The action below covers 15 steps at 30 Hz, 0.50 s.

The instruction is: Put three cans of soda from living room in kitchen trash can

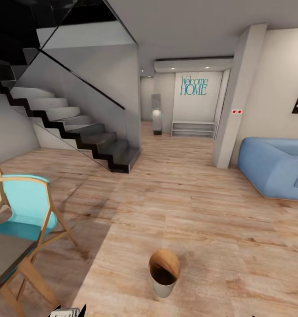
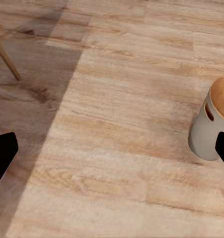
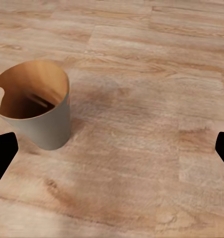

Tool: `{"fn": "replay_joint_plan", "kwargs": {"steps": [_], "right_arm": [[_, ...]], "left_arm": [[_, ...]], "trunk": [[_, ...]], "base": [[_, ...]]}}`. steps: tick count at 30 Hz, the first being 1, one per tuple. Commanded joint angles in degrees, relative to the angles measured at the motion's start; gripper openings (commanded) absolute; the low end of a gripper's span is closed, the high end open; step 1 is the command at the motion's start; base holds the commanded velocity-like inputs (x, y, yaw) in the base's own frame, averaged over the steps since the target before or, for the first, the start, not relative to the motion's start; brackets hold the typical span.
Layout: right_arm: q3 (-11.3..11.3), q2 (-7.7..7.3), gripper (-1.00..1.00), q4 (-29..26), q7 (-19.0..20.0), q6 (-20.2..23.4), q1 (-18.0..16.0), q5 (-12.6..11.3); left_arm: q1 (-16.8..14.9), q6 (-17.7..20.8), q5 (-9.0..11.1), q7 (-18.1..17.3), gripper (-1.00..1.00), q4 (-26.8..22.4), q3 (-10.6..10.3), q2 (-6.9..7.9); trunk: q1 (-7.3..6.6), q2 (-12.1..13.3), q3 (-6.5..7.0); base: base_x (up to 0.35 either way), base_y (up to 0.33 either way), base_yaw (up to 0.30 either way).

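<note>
The tash can [image 1: 164, 274], a small grey bin with a brown inside, stands upright on the light wood floor just in front of me. My right gripper [image 3: 112, 156] hangs open above the floor beside the tash can [image 3: 38, 105], its black fingertips [image 3: 2, 153] far apart with nothing between them. My left gripper [image 2: 112, 158] is open too, and the tash can [image 2: 211, 124] stands off to one side of it. No can lies in the part of the bin's inside that I see. The cans of soda are out of view.
A blue sofa [image 1: 277, 167] stands at the right by a white pillar [image 1: 237, 97]. A black-edged staircase [image 1: 78, 132] rises at the left. Teal chairs [image 1: 27, 207] and a dark table corner [image 1: 3, 259] are close at my left. A hallway [image 1: 166, 123] opens ahead.
</note>
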Motion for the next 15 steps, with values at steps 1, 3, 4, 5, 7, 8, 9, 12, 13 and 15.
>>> {"fn": "replay_joint_plan", "kwargs": {"steps": [1, 3, 4, 5, 7, 8, 9, 12, 13, 15], "right_arm": [[-0.08, 0.01, 1.00, -0.02, 0.47, -0.03, 0.01, -0.49], [-0.07, 0.01, 1.00, -0.02, 0.47, -0.04, 0.01, -0.49], [-0.07, 0.01, 1.00, -0.02, 0.47, -0.04, 0.01, -0.50], [-0.07, 0.01, 1.00, -0.02, 0.47, -0.04, 0.01, -0.50], [-0.07, 0.01, 1.00, -0.02, 0.47, -0.04, 0.01, -0.50], [-0.07, 0.01, 1.00, -0.02, 0.47, -0.04, 0.01, -0.50], [-0.07, 0.01, 1.00, -0.02, 0.47, -0.04, 0.01, -0.50], [-0.08, 0.01, 1.00, -0.02, 0.47, -0.04, 0.01, -0.50], [-0.08, 0.01, 1.00, -0.02, 0.47, -0.04, 0.01, -0.50], [-0.07, 0.01, 1.00, -0.02, 0.47, -0.04, 0.01, -0.50]], "left_arm": [[0.00, -0.04, 0.16, -0.39, 1.00, -0.04, 0.13, -0.02], [0.01, -0.03, 0.16, -0.39, 1.00, -0.02, 0.13, -0.02], [0.01, -0.02, 0.17, -0.39, 1.00, -0.01, 0.13, -0.02], [0.00, -0.02, 0.15, -0.39, 1.00, -0.01, 0.13, -0.02], [0.00, -0.02, 0.15, -0.39, 1.00, 0.00, 0.13, -0.02], [0.00, -0.01, 0.13, -0.39, 1.00, -0.01, 0.13, -0.02], [0.00, -0.01, 0.12, -0.39, 1.00, 0.00, 0.13, -0.02], [0.00, -0.01, 0.11, -0.39, 1.00, 0.03, 0.13, -0.02], [0.00, -0.01, 0.10, -0.39, 1.00, 0.03, 0.13, -0.02], [0.00, -0.01, 0.12, -0.39, 1.00, 0.04, 0.13, -0.02]], "trunk": [[0.04, -0.02, -0.03], [0.04, -0.02, -0.03], [0.04, -0.02, -0.03], [0.04, -0.02, -0.03], [0.04, -0.02, -0.03], [0.04, -0.02, -0.03], [0.04, -0.02, -0.03], [0.04, -0.02, -0.03], [0.04, -0.02, -0.03], [0.04, -0.02, -0.03]], "base": [[0.290, -0.122, 0.000], [0.289, -0.127, 0.000], [0.286, -0.137, 0.000], [0.286, -0.138, 0.000], [0.286, -0.138, 0.000], [0.287, -0.133, 0.000], [0.288, -0.130, 0.000], [0.291, -0.123, 0.000], [0.293, -0.118, 0.000], [0.289, -0.113, 0.000]]}}
